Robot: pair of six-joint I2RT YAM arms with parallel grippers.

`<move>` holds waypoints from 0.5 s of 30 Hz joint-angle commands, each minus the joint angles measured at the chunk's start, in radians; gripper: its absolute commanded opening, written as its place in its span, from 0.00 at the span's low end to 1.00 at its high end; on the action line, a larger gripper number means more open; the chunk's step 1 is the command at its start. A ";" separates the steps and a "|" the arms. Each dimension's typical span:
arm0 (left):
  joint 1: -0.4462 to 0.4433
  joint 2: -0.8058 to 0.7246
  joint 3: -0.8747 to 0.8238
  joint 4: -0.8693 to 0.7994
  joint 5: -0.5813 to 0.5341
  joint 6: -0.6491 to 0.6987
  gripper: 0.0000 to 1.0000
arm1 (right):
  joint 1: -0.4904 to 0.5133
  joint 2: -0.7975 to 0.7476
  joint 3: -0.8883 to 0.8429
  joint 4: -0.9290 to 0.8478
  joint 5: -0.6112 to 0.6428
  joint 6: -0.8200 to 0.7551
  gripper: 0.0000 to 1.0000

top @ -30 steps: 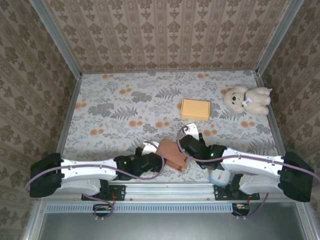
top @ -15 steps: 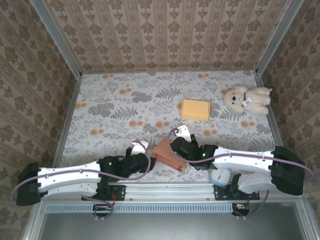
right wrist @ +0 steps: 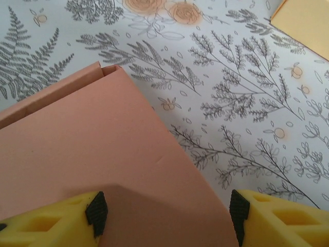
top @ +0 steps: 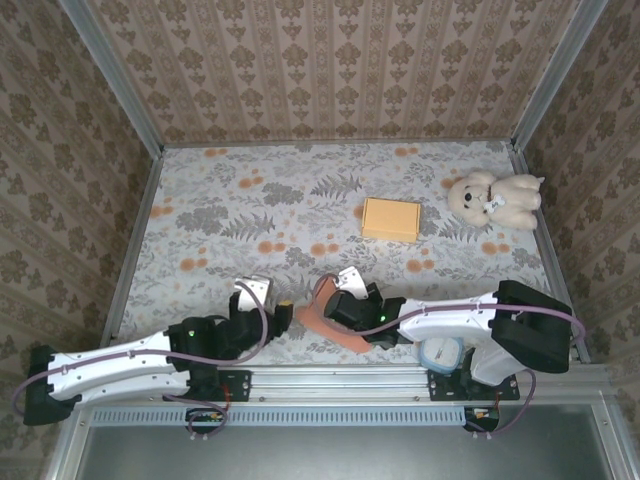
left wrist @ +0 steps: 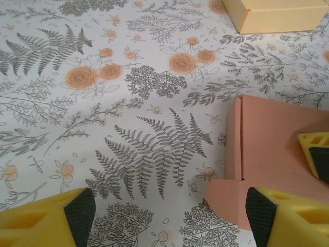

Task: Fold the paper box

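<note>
Paper box: salmon-coloured cardboard, lying on the flowered table cover at the near edge, between my two arms.
Box, from my left wrist: one flat panel with a low folded side wall, and a rounded flap that lies flat on the cover.
My right gripper: it is over the box. The jaws stand partly apart and the flat salmon panel goes across the gap between the two yellow fingers. The panel goes on under the finger on the left of this view, and its edge ends close to the other one. I cannot tell if the fingers clamp it or only rest on it.
Right fingertip, from my left wrist: it sits on the top of the panel, at the right border of the view.
My left gripper: jaws wide apart, nothing in them. It is well above the cover, just beside the box, and the rounded flap is next to my finger on the right of that view.
Yellow flat box: closed, farther back on the table, well apart from the salmon box.
Teddy bear: cream colour, at the far right, near the yellow box.
</note>
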 commanded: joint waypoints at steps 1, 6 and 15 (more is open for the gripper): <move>0.013 0.046 -0.040 0.111 0.007 -0.015 0.80 | 0.002 0.042 -0.011 0.010 0.029 0.011 0.68; 0.042 0.169 -0.062 0.245 0.040 -0.018 0.80 | -0.020 0.060 -0.019 0.054 0.047 -0.032 0.68; 0.260 0.299 -0.089 0.462 0.262 0.042 0.78 | -0.136 0.037 -0.052 0.241 -0.081 -0.214 0.68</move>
